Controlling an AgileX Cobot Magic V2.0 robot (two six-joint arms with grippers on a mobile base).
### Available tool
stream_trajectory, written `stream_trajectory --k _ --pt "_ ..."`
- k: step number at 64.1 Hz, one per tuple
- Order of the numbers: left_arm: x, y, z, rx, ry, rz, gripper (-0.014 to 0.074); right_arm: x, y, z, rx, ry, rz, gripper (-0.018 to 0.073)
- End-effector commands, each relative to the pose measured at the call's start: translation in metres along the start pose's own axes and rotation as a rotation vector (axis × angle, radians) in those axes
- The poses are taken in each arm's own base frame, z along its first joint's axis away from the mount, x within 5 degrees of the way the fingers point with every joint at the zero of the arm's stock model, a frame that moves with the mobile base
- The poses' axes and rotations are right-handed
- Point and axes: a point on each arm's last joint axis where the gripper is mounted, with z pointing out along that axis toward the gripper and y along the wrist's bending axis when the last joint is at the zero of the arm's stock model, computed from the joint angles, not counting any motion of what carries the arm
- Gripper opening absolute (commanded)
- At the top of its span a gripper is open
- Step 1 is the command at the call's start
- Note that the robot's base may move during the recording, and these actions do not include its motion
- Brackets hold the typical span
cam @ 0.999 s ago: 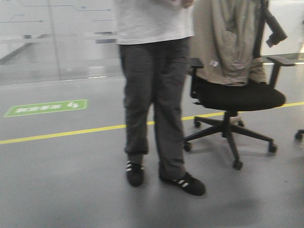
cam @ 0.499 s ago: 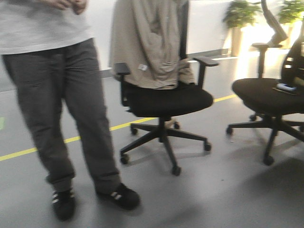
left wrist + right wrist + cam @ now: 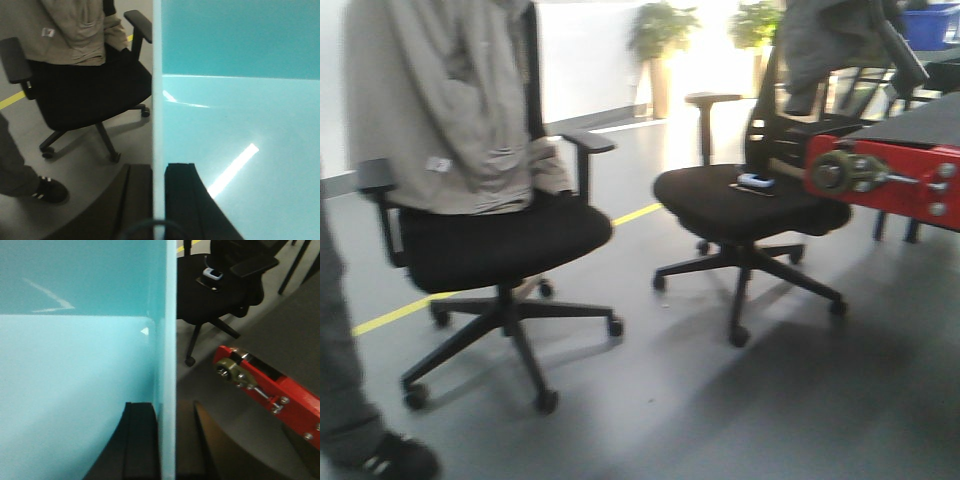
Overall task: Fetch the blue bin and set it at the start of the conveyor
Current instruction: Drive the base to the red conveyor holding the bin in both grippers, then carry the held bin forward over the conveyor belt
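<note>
Turquoise plastic fills most of both wrist views: the bin (image 3: 240, 125) hangs between our two arms, above the floor (image 3: 650, 400), and is not yet on the conveyor. In the left wrist view the left gripper (image 3: 158, 175) is clenched on one thin side wall, which runs up the middle of the frame. One dark finger (image 3: 182, 195) stands inside the bin and the other outside. In the right wrist view the right gripper (image 3: 166, 415) clamps the opposite wall in the same way, with the inside of the bin on the left of that frame. So both jaws are closed on the bin and carry it by two facing walls. The line from one gripper to the other crosses the bin from wall to wall. We cannot tell whether this is its long axis or its short one, because no view shows the whole bin.

The conveyor lies to the right. Its red frame (image 3: 885, 175) with silver bolts shows at the right edge of the front view, and the dark belt (image 3: 920, 125) sits above it. In the right wrist view the same frame is at the lower right, near the held wall but apart from it. We judge that the right arm is the nearer one, so the bin must go toward that side and come above the belt before any lowering. A chair (image 3: 740, 195) stands close before the frame, and we think the base must mind it.
</note>
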Motion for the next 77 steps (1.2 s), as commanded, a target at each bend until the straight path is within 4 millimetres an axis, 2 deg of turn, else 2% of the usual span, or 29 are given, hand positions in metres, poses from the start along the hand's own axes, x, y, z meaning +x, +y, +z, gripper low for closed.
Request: stream_trajectory --k 1,77 --pt "-0.0085 0.0054 -0.0090 -0.031 -0.065 0.022 -0.0111 -0.0079 -0.0136 -0.0095 0.078 -0.058 -0.035 -0.0164" --pt "-0.0085 0.0054 -0.0090 -0.031 -0.065 0.022 -0.0111 -0.0078 -0.0134 -0.0095 0.077 -0.057 -0.034 -0.0164"
